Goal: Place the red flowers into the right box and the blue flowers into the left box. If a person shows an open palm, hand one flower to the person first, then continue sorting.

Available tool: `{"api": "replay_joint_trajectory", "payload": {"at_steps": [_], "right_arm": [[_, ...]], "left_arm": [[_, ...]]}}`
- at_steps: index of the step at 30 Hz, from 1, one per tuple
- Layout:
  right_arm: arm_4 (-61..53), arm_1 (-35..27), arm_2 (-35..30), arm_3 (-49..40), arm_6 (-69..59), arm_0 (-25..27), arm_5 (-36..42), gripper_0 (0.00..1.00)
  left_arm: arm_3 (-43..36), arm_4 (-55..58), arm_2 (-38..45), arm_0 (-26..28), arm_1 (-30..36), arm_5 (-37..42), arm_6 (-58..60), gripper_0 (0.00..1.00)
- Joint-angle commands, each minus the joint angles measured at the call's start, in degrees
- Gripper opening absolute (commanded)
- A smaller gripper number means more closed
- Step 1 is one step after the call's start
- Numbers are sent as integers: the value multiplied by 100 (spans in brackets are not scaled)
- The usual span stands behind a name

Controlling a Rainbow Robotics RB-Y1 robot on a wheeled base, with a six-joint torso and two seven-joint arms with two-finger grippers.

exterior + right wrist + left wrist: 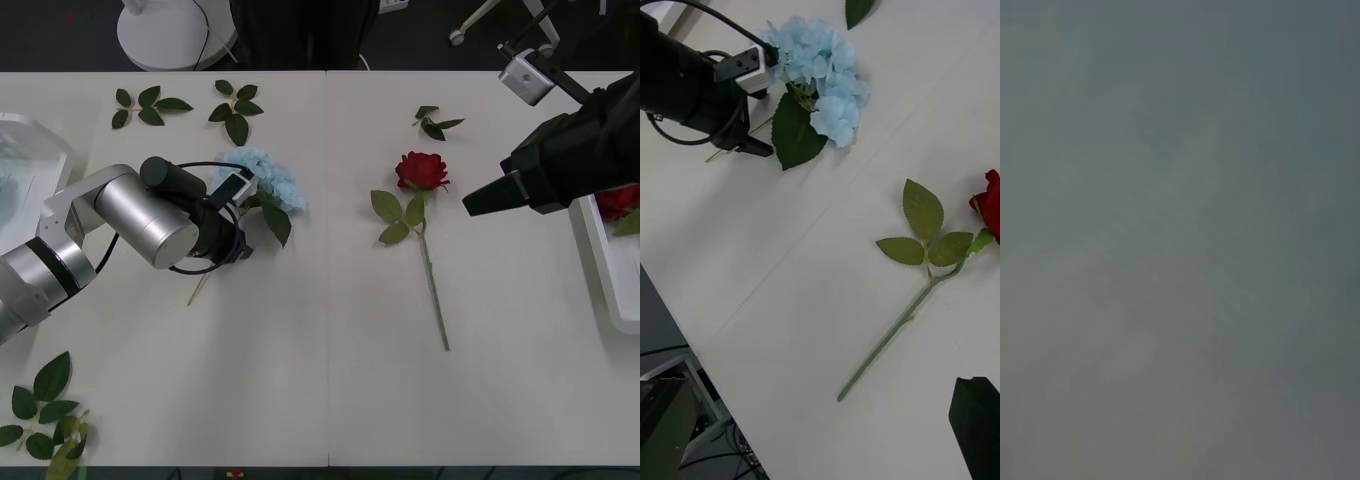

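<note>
A blue flower [270,178] lies on the white table left of centre, its stem running toward the near left. My left gripper [236,240] is down at that stem, just left of the flower's broad leaf, and also appears in the right wrist view as the left gripper [741,139] beside the blue flower [820,75]. A red flower [422,170] lies at the table's centre right, stem pointing toward me. My right gripper [480,198] hovers open and empty to its right. The right box [612,290] holds a red flower [616,200]. The left box [45,145] sits at the far left edge.
Loose green leaf sprigs lie at the back left [145,105], back middle [237,108], behind the rose [435,122] and at the near left corner [45,410]. A seam runs down the table's middle. Bare tabletop stretches along the front.
</note>
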Motion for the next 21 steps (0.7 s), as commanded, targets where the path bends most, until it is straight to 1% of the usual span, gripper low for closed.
{"api": "replay_joint_trajectory", "payload": {"at_steps": [1, 2, 3, 4, 5, 6, 8, 12, 16, 21], "right_arm": [[416, 355, 570, 188, -1097, -756, 40, 100], [486, 390, 631, 232, -1220, -800, 48, 100], [591, 442, 763, 311, -1448, -905, 101, 100], [635, 486, 807, 364, -1562, -949, 136, 100], [811, 566, 956, 469, -1800, -1063, 259, 100], [873, 601, 1009, 504, -1888, -1107, 303, 100], [1163, 759, 1238, 654, -2178, -1274, 497, 100], [1655, 1005, 1528, 838, -2635, -1380, 734, 100], [2042, 1304, 1660, 1093, -2898, -1397, 751, 100], [2595, 1849, 1739, 1761, -2995, -1450, 857, 100]], "left_arm": [[30, -243, -230, -188, -144, 73, 3, 79], [30, -243, -239, -179, -144, 73, 3, 67], [39, -243, -239, -179, -144, 73, 3, 43], [39, -243, -248, -179, -144, 73, 3, 31], [47, -234, -248, -179, -152, 125, 3, 3], [47, -234, -248, -188, -144, 160, 3, 0], [56, -217, -248, -179, -144, 196, 3, 0], [144, -129, -248, -179, -152, 196, -6, 0], [285, 12, -248, -179, -144, 81, -32, 0], [311, 21, -239, -188, -117, 46, -58, 0]]}}
